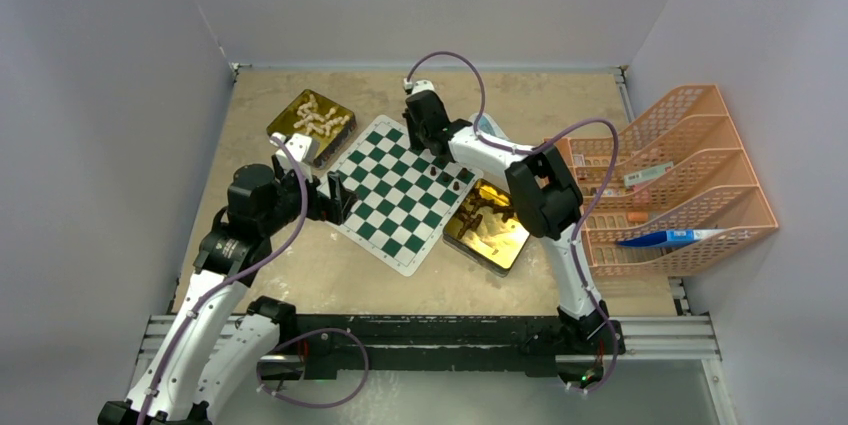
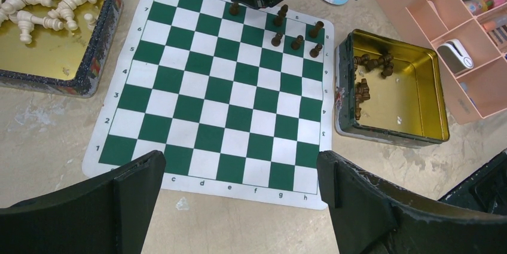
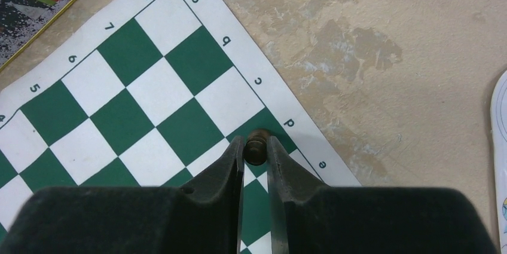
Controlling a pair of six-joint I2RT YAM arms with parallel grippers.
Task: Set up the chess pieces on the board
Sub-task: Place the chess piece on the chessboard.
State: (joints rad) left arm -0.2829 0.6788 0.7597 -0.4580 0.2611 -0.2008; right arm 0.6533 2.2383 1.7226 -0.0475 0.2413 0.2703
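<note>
Nearest, at the bottom of the left wrist view, the left gripper (image 2: 238, 161) hangs with its two black fingers spread wide and nothing between them. It is just off the low edge of the thin chessboard mat of dark green and white checks (image 2: 218, 89).

Toward the upper right of that view, a few small dark brown chess pieces (image 2: 297, 42) stand upright in the two rows by the mat's top edge. Just beside the mat on the right sits a shiny gold rectangular tin (image 2: 418, 92) with loose dark pieces (image 2: 370, 63) lying in its upper left corner. A second gold tin (image 2: 60, 51), at upper left, holds cream-white pieces (image 2: 36, 18) in a heap.

Farthest, at the mat's top edge, the right gripper (image 3: 255, 141) points down over one dark brown piece (image 3: 256, 151). Low and centre in the right wrist view, that piece stands on the green edge square by the letter d, with a black finger close on each side. The gap is narrow, and I cannot tell whether the fingers pinch the piece or only flank it.

The step in hand looks like setting this piece on its back-row square. To do it well, the fingers should part evenly and only slightly, then rise straight up. That way neither finger tips the piece or drags it off centre.
</note>
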